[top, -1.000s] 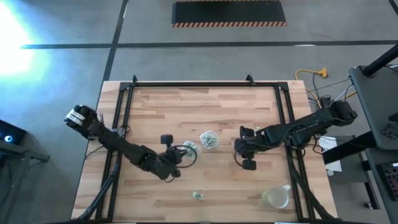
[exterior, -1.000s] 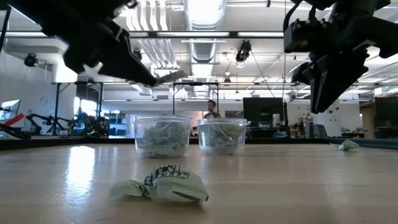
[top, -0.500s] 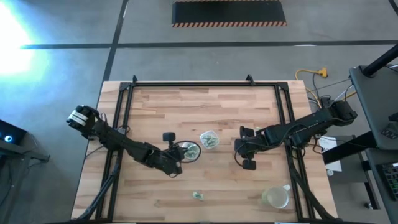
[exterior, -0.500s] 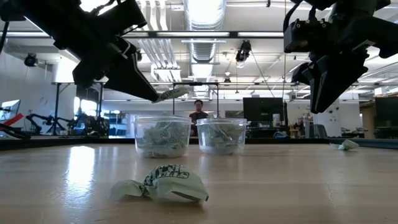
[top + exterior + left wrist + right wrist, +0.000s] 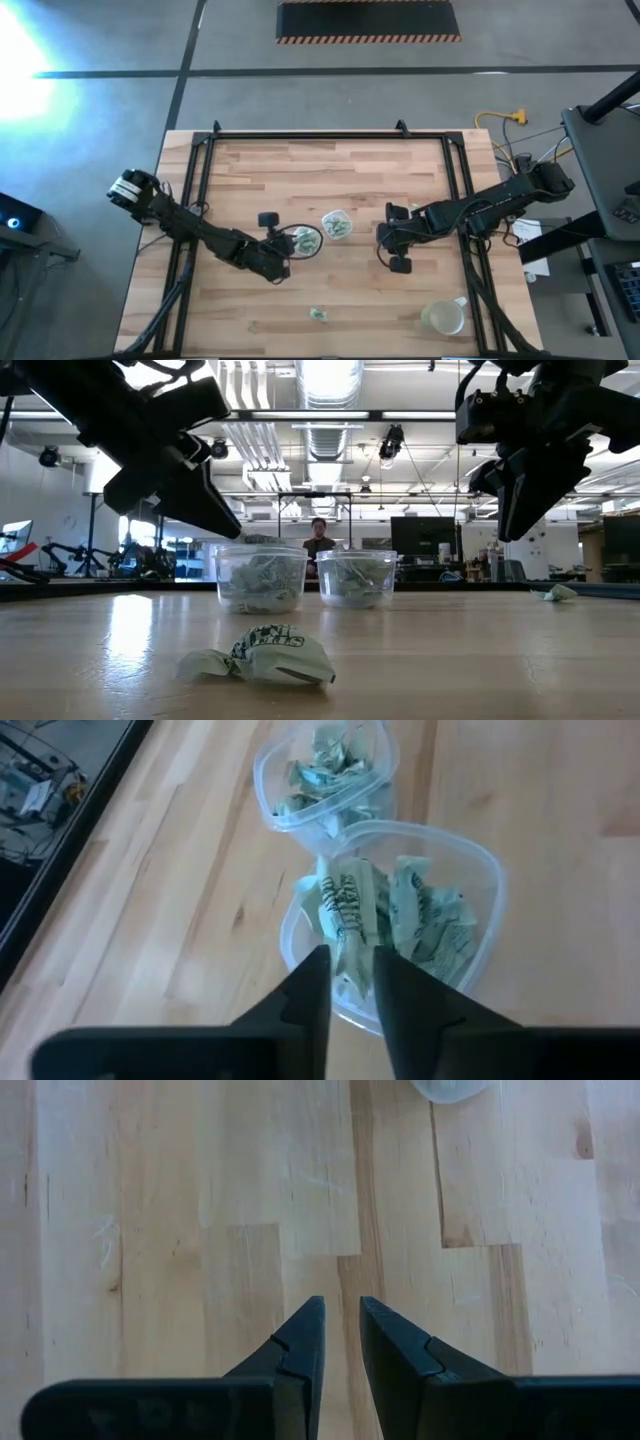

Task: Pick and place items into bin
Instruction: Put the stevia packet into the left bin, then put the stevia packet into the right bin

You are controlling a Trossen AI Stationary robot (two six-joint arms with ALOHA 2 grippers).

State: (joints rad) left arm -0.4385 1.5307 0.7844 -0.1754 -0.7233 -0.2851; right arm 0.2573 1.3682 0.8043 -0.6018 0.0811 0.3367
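The left pincer (image 5: 350, 982) hangs over the nearer clear tub (image 5: 480, 885), its two tips just parting with a wrapper still between them; the wrist view looks straight down past them onto the crumpled green-and-white wrappers (image 5: 385, 915) heaped inside. The second tub (image 5: 275, 775) stands close beside the first and is also stocked. The right pincer (image 5: 340, 1342) waits above bare desk (image 5: 200, 1200) beside the tubs, tips likewise slightly apart but empty. One loose wrapper (image 5: 262, 654) lies on the desk nearer the front edge, and another (image 5: 556, 592) lies far off to one side, so the job is not done. The main risk, as I judge it, is the tub itself: the left tips hang close over its heaped pile, so a careless sideways pull could snag a wrapper or clip the thin rim and shove both light tubs along. The loose pieces are small and flat, so a shallow descent may close on air, while too deep a one scrapes the wood. The mug (image 5: 444, 317) near the front corner stands clear of both arms.
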